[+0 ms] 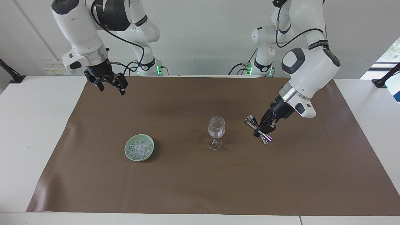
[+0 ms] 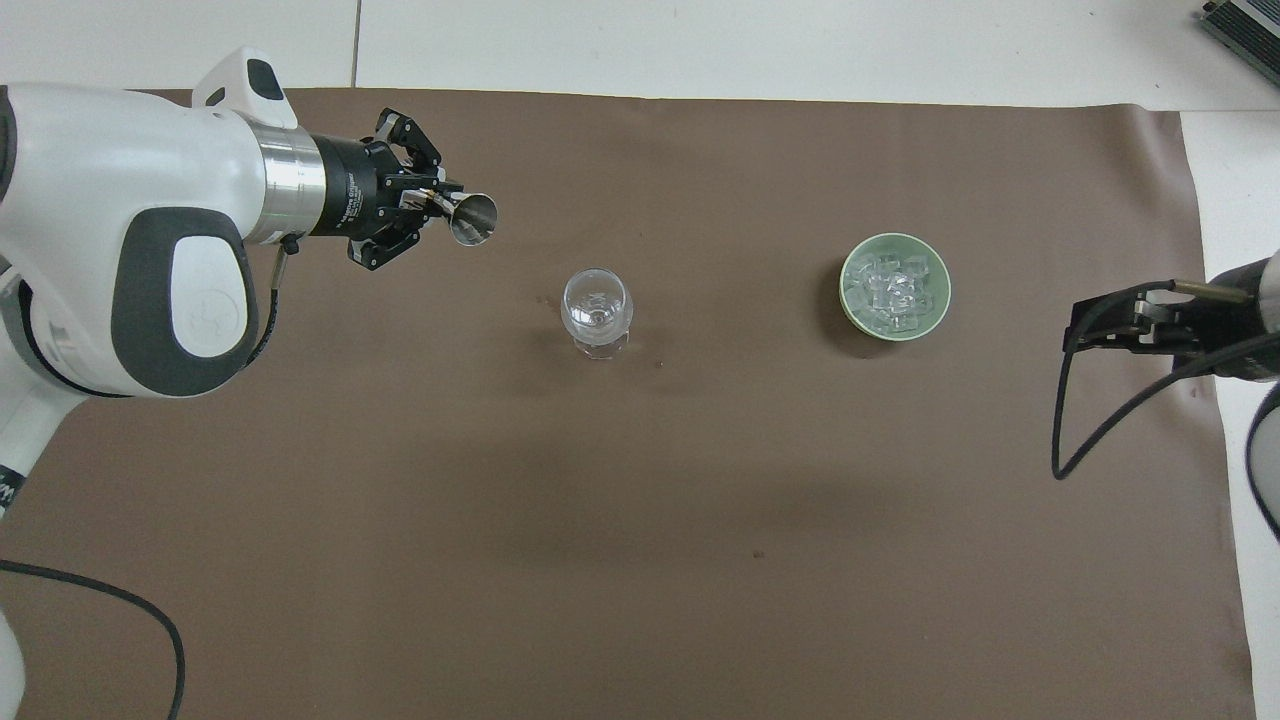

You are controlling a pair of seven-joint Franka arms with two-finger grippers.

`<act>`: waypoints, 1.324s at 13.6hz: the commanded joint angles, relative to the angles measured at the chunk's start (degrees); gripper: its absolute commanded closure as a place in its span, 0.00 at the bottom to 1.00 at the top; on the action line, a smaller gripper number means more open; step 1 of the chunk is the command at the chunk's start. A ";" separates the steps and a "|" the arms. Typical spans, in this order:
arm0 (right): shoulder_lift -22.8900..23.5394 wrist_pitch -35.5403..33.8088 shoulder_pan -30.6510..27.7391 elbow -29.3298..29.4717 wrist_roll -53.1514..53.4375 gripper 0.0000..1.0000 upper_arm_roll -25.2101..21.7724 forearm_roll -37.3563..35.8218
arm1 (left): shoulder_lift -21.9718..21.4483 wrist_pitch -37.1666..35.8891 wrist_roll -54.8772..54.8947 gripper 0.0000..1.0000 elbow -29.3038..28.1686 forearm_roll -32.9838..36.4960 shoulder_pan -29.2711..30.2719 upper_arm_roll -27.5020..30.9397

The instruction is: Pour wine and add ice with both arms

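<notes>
A clear wine glass point(image 1: 216, 130) stands upright in the middle of the brown mat; it also shows in the overhead view point(image 2: 597, 310). My left gripper point(image 1: 262, 128) is shut on a silver double-cone jigger point(image 1: 258, 128), held tilted in the air beside the glass, toward the left arm's end and apart from it. In the overhead view the left gripper point(image 2: 432, 203) holds the jigger point(image 2: 470, 218) with its mouth turned toward the glass. The ice point(image 1: 139, 147) point(image 2: 893, 288) lies heaped in a pale green dish point(image 1: 129, 153) point(image 2: 850, 300). My right gripper point(image 1: 112, 90) point(image 2: 1085, 328) is open and empty, high over the mat's edge.
The brown mat point(image 1: 200, 181) covers most of the white table point(image 1: 31, 125). The dish sits toward the right arm's end of the mat, about level with the glass. A black clamp point(image 1: 382, 81) stands at the table's corner.
</notes>
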 commanded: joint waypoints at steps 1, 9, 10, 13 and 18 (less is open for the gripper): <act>1.05 7.26 1.86 -5.37 2.82 0.00 -0.15 0.91 | 0.62 -6.83 0.18 1.00 1.47 -7.50 0.36 3.43; 12.74 22.13 3.53 -5.65 7.67 0.00 -0.24 0.03 | 0.09 -18.01 0.62 1.00 -6.34 -25.36 2.03 16.45; 13.71 23.01 3.71 -5.47 7.93 0.00 -0.33 -0.05 | 0.18 -17.75 0.97 1.00 -7.31 -27.12 2.21 16.72; 17.31 25.21 3.71 -3.02 8.90 0.00 -0.24 -3.03 | 0.36 -16.96 2.81 1.00 -10.04 -32.38 3.61 17.69; 22.33 27.75 4.67 0.16 11.08 0.00 -0.24 -3.92 | 0.36 -13.80 2.64 1.00 -13.82 -36.89 4.41 21.02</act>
